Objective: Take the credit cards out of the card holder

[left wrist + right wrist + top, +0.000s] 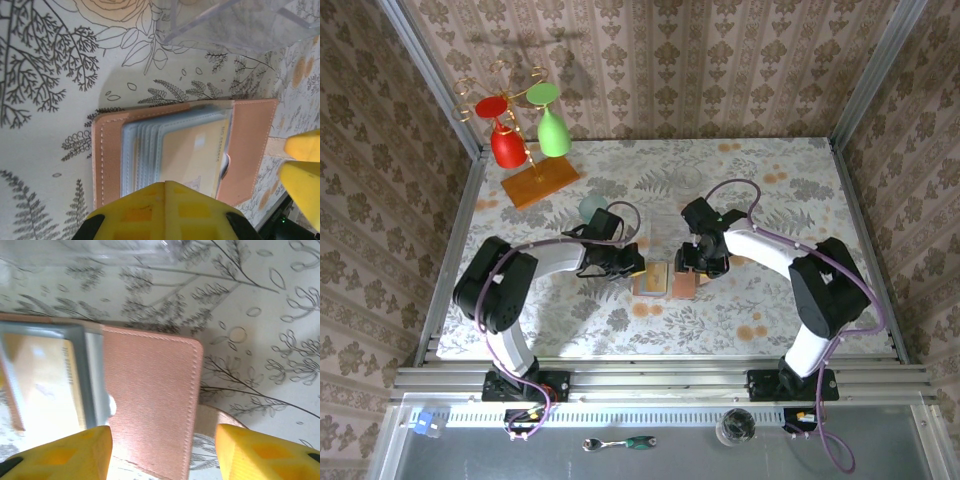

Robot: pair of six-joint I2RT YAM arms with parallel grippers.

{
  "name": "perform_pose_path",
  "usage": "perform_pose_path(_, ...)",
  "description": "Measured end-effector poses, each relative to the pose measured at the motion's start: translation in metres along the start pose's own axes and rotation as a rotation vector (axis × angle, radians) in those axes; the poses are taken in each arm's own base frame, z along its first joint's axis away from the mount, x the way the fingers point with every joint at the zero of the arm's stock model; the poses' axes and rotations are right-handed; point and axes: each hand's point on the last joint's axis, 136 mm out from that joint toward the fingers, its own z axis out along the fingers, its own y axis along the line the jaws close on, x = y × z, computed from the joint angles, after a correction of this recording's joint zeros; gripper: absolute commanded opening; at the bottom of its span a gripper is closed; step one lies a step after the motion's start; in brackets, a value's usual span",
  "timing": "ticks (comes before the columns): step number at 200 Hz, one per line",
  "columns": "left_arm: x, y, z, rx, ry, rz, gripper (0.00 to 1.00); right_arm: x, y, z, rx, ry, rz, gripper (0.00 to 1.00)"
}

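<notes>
**A:** Hunting for the card holder (665, 281). Anywhere obvious?

**B:** Yep, lying open on the floral surface (770, 180), in the near half, right between the left claw (634, 263) and the right claw (691, 265). Brown cover down, grey-blue pockets up.

**A:** Any cards showing?

**B:** Can make out an orange-tan card (192, 155) tucked in the front clear pocket. Can't tell what sits in the pockets behind it.

**A:** And the left claw?

**B:** Pressed together, parked over the left edge of the pockets. Can't tell whether touching them.

**A:** Right one?

**B:** Spread apart, straddling the brown flap, with a gap on one side. Not gripping it.

**A:** Anything else around?

**B:** Spotted a clear plastic box (240, 20) just beyond the holder. Also a glass rack (540, 185) with a red glass (507, 140) and a green glass (553, 125), side by side in the far-left corner.
</notes>
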Motion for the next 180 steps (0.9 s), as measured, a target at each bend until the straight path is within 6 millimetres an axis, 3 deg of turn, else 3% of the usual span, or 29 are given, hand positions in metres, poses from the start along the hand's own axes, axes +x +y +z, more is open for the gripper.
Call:
perform_pose_path(80,0.002,0.002,0.006,0.018,0.013,0.002,0.04,-0.011,0.049,0.0,-0.271,-0.032,0.009,0.49)
perform_pose_path(180,0.004,0.006,-0.005,-0.019,0.005,-0.016,0.08,-0.009,0.07,0.003,-0.418,-0.022,-0.009,0.41)
